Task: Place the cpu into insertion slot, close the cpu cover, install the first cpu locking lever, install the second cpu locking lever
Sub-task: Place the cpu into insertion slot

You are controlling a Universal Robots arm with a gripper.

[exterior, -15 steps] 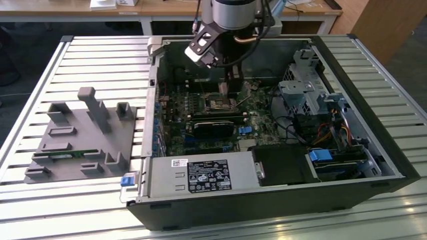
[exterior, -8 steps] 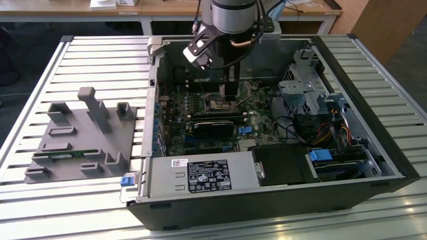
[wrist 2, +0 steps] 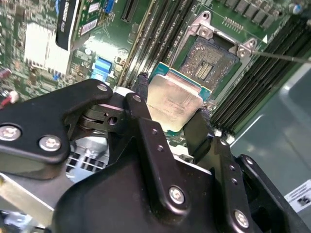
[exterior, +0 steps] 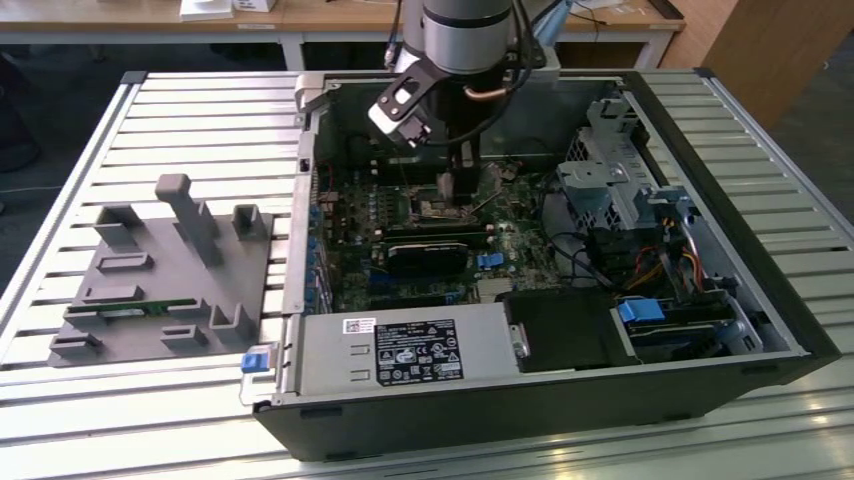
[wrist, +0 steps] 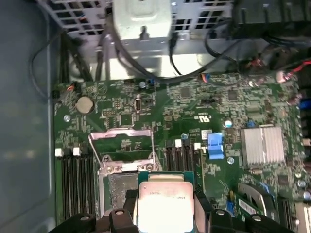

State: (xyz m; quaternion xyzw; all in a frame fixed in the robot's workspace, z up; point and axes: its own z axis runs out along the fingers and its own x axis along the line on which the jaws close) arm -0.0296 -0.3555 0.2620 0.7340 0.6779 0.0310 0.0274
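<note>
My gripper [wrist 2: 172, 103] is shut on the cpu [wrist 2: 174, 99], a flat square chip with a silver-grey top, its black fingers [wrist 2: 141, 92] pressing on two opposite edges. The chip hangs tilted just above the green board, beside the insertion slot [wrist 2: 206, 60], whose dark centre lies uncovered. In the first wrist view the cpu [wrist: 163, 206] partly overlaps one side of the insertion slot [wrist: 119, 191]. The cpu cover [wrist: 119, 131] stands swung up behind the slot, and a thin locking lever [wrist: 152, 145] is raised. In the exterior view my gripper [exterior: 447, 190] reaches into the open computer case.
Black memory slots [wrist: 77, 182] flank the socket on both sides. A black graphics card [exterior: 427, 255], a power supply [exterior: 400, 350] and a drive cage [exterior: 607, 180] crowd the case. A grey parts fixture [exterior: 160, 270] lies on the slatted table at the exterior view's left.
</note>
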